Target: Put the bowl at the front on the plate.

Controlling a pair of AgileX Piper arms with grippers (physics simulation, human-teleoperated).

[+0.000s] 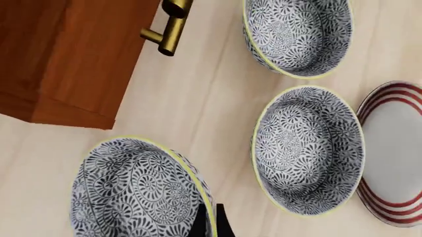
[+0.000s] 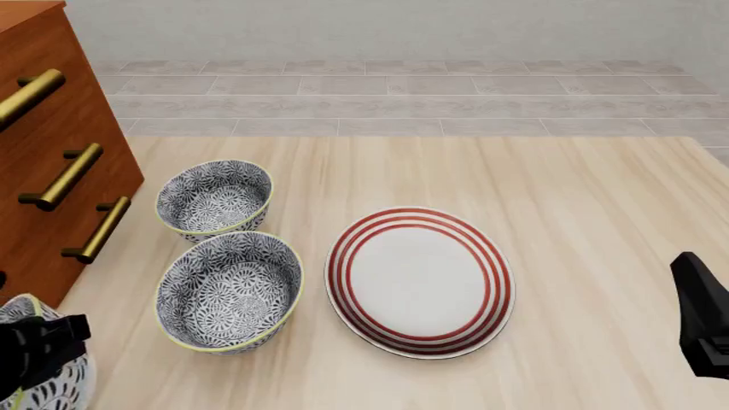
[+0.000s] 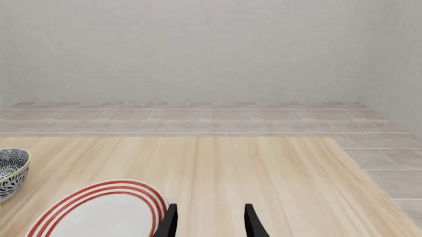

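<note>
The bowl [image 2: 29,359] to be moved is seen at the bottom left corner of the front view, cut off by the frame edge, with the left gripper [image 2: 40,346] across its rim. In the left wrist view the same bowl [image 1: 135,190] fills the lower left, and the dark fingertips [image 1: 212,222] are shown pinched together on its yellow-green rim, one on each side of the wall.

The plate [image 2: 419,280] lies at the centre of the front view, flat on the wooden table [image 2: 592,213]; only its edge [image 1: 396,153] is caught at the right of the left wrist view. Two look-alike bowls are seen left of the plate: a middle bowl [image 2: 228,290] just beside it and a far bowl [image 2: 214,196] above that.

The right gripper [image 2: 706,329] is shown only as a dark block at the right edge of the front view; the right wrist view alone shows its fingers [image 3: 170,222] standing apart over bare table beside the plate rim [image 3: 99,210].

A brown wooden cabinet [image 2: 46,154] with brass bar handles [image 2: 63,175] occupies the upper left. The bowls carry a dense dark floral pattern on white; the plate bears concentric red rings. No writing can be read.
</note>
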